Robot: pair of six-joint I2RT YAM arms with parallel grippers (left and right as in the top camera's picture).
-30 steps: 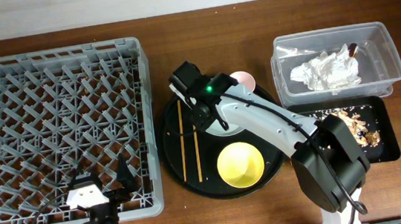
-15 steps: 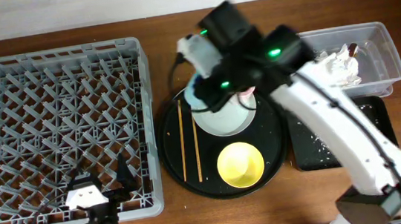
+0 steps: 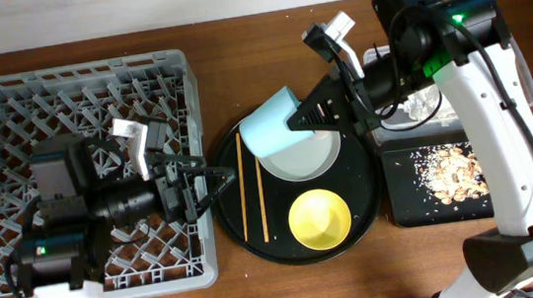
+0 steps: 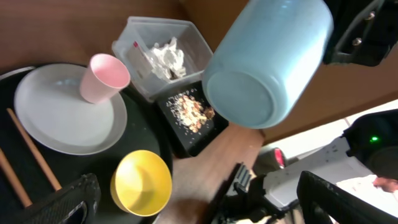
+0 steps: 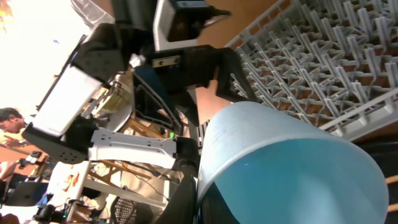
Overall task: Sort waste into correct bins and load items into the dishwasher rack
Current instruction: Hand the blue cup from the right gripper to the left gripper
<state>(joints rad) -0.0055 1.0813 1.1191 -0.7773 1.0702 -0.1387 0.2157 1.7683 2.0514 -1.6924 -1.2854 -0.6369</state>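
**A:** Item one, risks?

**B:** The light-blue cup (image 3: 272, 126) is held in the air, lying on its side above the far-left edge of the plate (image 3: 299, 158). The right gripper (image 3: 305, 117) is clamped on its mouth end. A grip that near the rim may slip, I judge, and a drop would land on the plate or the round black tray (image 3: 241, 233).

**A:** Second risk?

**B:** The left gripper (image 3: 212, 179) has its jaws spread and holds nothing. It reaches off the dishwasher rack (image 3: 71, 85) toward the cup's base, so the arms are near each other and a mistimed reach could knock the cup or bring the fingers together. The chopsticks (image 3: 243, 186) lie well below that gripper and could be swept aside only if it came down.

**A:** Item two, the count.

**B:**
- Plate: one, on the round tray.
- Light-blue cup: one, held aloft.
- Pink cup (image 4: 104, 77): one, at the plate's edge (the overhead view hides it behind the right arm).
- Yellow bowl (image 3: 318, 218): one, on the round tray.
- Chopsticks: two, side by side.
- Tissue wad (image 4: 164, 53): one, inside the clear tub (image 3: 511, 42).
- Food scraps (image 3: 452, 164): a scatter, not countable, in the shallow black tray (image 3: 404, 212).
- Bins: two. Rack: one, with no dish visible among its pegs.
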